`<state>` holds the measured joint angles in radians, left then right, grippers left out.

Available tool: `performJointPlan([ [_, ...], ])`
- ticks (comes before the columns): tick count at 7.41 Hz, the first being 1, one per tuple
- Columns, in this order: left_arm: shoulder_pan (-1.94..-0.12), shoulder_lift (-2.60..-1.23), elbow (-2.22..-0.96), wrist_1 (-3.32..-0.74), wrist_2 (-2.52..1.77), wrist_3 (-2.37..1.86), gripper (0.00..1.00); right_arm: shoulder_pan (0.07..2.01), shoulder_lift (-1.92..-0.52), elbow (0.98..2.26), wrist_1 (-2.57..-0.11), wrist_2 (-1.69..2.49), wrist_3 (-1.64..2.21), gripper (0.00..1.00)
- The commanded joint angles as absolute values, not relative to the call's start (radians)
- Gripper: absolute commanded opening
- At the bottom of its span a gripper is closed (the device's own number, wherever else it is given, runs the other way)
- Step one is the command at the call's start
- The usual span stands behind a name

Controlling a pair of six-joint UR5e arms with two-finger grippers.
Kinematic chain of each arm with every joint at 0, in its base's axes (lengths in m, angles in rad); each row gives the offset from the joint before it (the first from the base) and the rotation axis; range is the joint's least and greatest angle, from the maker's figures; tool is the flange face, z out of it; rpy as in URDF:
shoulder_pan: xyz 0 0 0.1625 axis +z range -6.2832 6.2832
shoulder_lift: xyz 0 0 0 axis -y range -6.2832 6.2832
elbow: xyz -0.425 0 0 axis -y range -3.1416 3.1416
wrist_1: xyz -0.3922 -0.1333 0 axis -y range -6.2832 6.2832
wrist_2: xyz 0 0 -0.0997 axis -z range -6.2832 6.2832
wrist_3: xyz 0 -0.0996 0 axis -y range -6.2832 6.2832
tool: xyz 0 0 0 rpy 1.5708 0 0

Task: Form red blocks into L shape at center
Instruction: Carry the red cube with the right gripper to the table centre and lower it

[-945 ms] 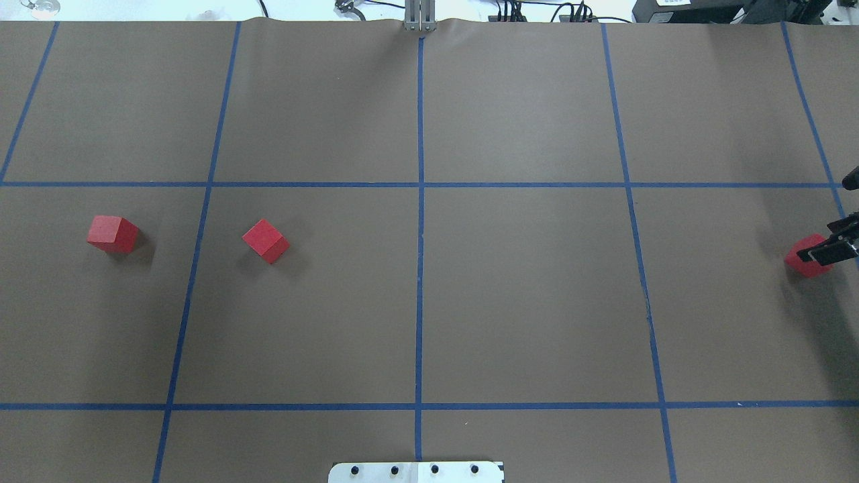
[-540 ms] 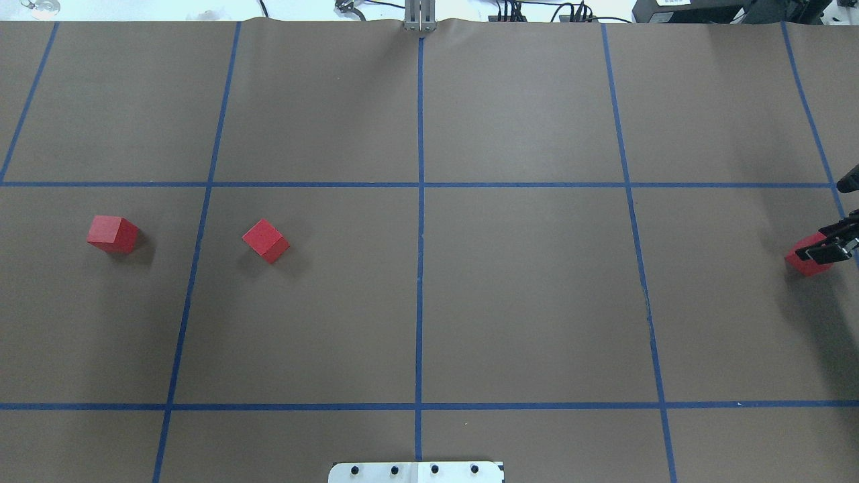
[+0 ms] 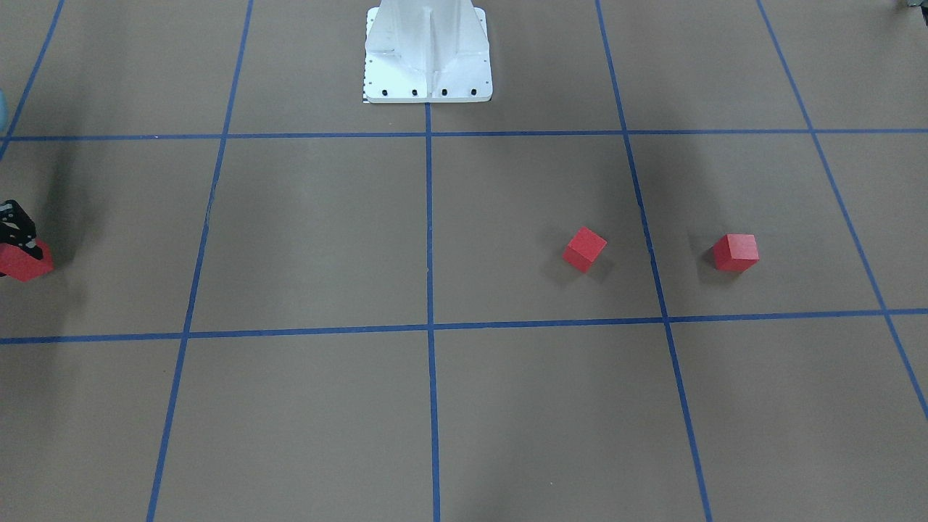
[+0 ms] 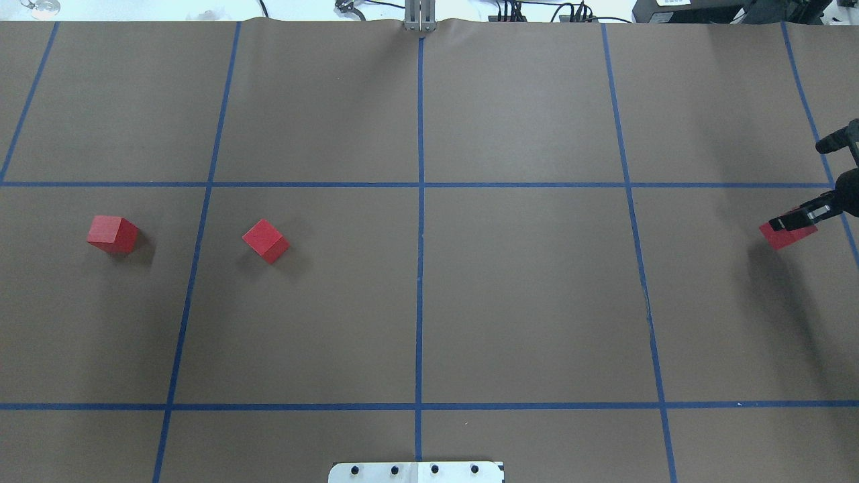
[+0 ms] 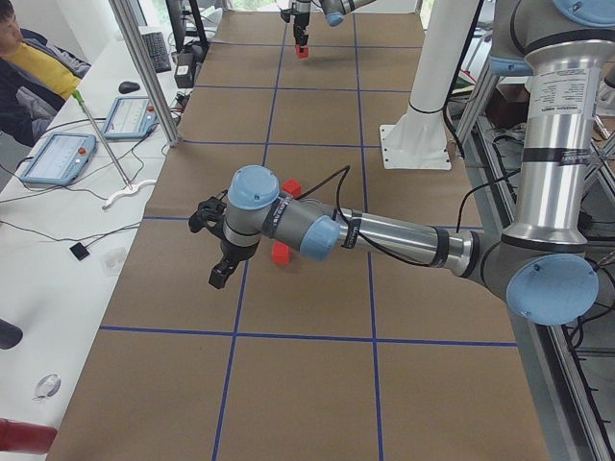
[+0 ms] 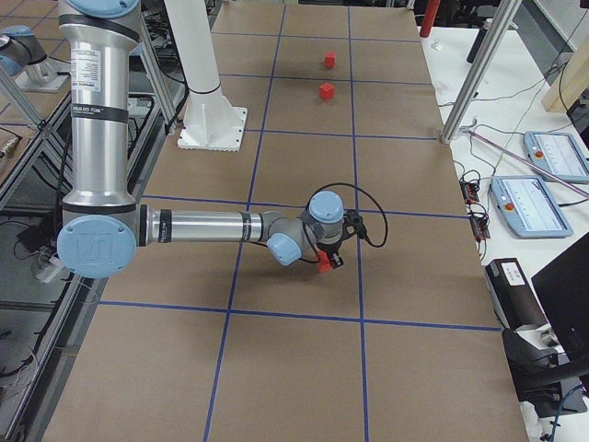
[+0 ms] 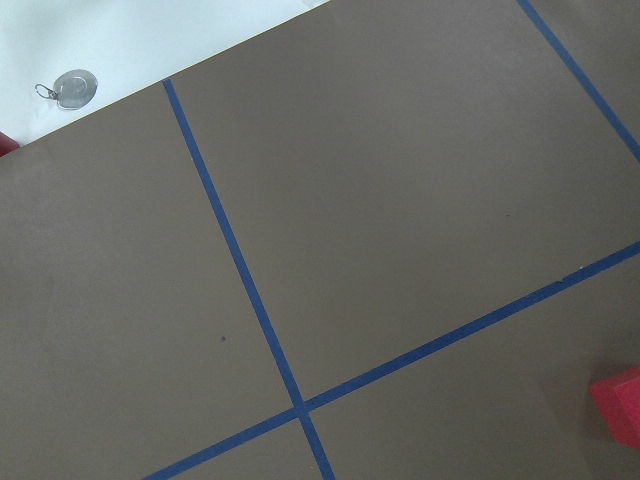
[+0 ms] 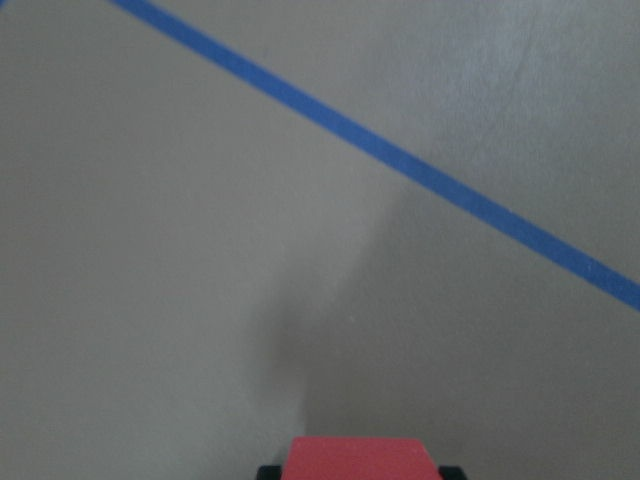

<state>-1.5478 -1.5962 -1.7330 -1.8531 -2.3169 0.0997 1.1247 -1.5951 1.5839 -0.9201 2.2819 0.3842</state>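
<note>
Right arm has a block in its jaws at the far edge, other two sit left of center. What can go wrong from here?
1. The right gripper has the held block far from the center line. The wrist view shows only a sliver of it, so the grip depth is unclear and it may slip on the long carry.
2. The outer block and inner block lie at different angles, so the L may end up gappy.
3. The left arm is held beside that area, so the arms may clash.
</note>
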Motion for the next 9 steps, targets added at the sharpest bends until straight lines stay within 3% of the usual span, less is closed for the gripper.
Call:
performJointPlan([
  [1,-1.548,-1.595,-1.730,-1.853,-2.318,0.101,1.00,1.033,-1.467,1.629,-0.948,2.272,0.773,0.00],
  [3,-1.545,-1.594,-1.730,-1.852,-2.318,0.101,1.00,0.892,-1.349,1.658,-0.969,2.150,1.022,0.00],
  [6,-1.543,-1.592,-1.732,-1.852,-2.318,0.101,1.00,0.688,-1.034,1.707,-1.429,1.969,1.192,0.00],
  [9,-1.542,-1.591,-1.732,-1.852,-2.318,0.101,1.00,0.527,-0.852,1.645,-1.574,1.815,1.299,0.00],
])
